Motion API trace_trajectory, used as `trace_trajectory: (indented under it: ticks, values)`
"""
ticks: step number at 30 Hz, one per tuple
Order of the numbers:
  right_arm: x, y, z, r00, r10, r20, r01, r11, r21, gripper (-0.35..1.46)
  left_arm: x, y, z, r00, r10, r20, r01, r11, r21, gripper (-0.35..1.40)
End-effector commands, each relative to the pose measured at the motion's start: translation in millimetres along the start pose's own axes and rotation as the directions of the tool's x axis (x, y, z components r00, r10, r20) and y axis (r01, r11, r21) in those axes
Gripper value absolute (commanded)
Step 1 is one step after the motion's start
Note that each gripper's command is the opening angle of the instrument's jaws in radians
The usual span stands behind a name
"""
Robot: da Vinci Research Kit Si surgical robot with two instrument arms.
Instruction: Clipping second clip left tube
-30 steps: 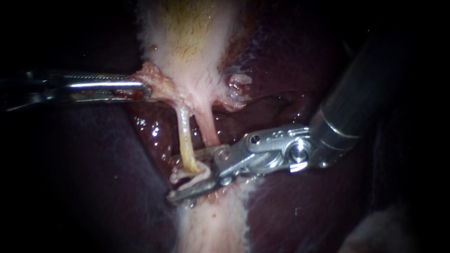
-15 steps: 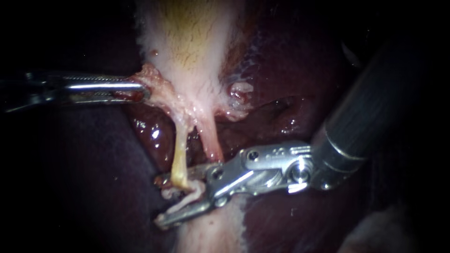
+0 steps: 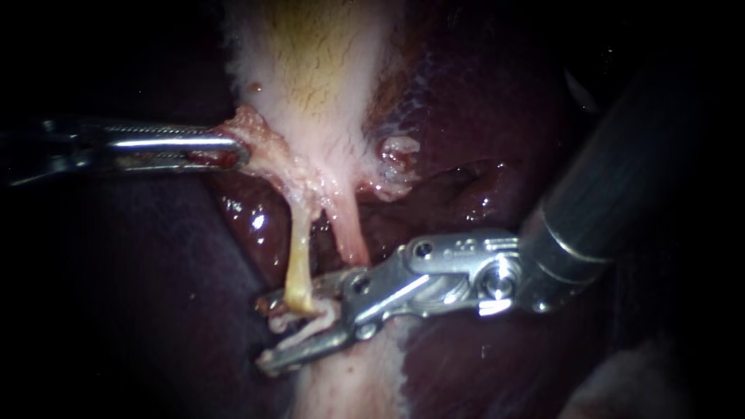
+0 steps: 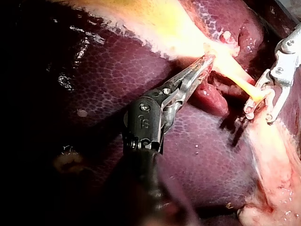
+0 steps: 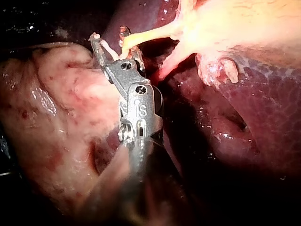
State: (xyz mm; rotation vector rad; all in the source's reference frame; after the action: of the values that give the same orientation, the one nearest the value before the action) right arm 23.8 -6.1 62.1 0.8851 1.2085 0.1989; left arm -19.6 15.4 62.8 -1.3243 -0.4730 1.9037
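The pale gallbladder narrows into two tubes. The yellowish left tube and the pink right tube run down side by side. My right instrument comes in from the right, its jaws open astride the lower end of the left tube, with a whitish clip between them. My left instrument is shut on reddish tissue at the gallbladder's neck and holds it to the left. The left wrist view shows the left instrument gripping that tissue. In the right wrist view the right instrument straddles the left tube.
Dark, wet liver surrounds the tubes on both sides. A band of pale fatty tissue runs below the right instrument's jaws. A small raw stump sits right of the gallbladder neck.
My right instrument has slid left and slightly down, its open jaws reaching further across the left tube, then nearly stopped. The left instrument has kept its hold.
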Motion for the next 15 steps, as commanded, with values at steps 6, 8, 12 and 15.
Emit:
trace_trajectory:
  ticks: [6, 8, 12, 15]
  values:
    - [-0.2, 0.4, -0.4, 1.0, 0.003, 0.018, -0.003, 1.0, -0.01, -0.01, 0.0, 0.0, 0.0, 1.0, 0.0, 0.0, 0.0, 1.0, 0.0, -0.35]
    - [-0.3, 0.4, -0.4, 1.0, 0.003, 0.02, -0.003, 1.0, -0.017, -0.05, 0.0, 0.0, 0.0, 1.0, 0.0, 0.0, 0.0, 1.0, 0.0, -0.35]
    - [-0.4, 0.6, -0.7, 0.999, 0.034, 0.017, -0.033, 0.999, -0.036, -0.35, 0.0, -0.1, 0.0, 1.0, 0.0, 0.0, 0.0, 1.0, 0.0, -0.35]
    - [-0.6, 0.8, -0.9, 0.998, 0.044, 0.053, -0.042, 0.998, -0.048, -0.35, 0.0, -0.1, 0.0, 1.0, 0.0, 0.0, 0.0, 1.0, 0.0, -0.35]
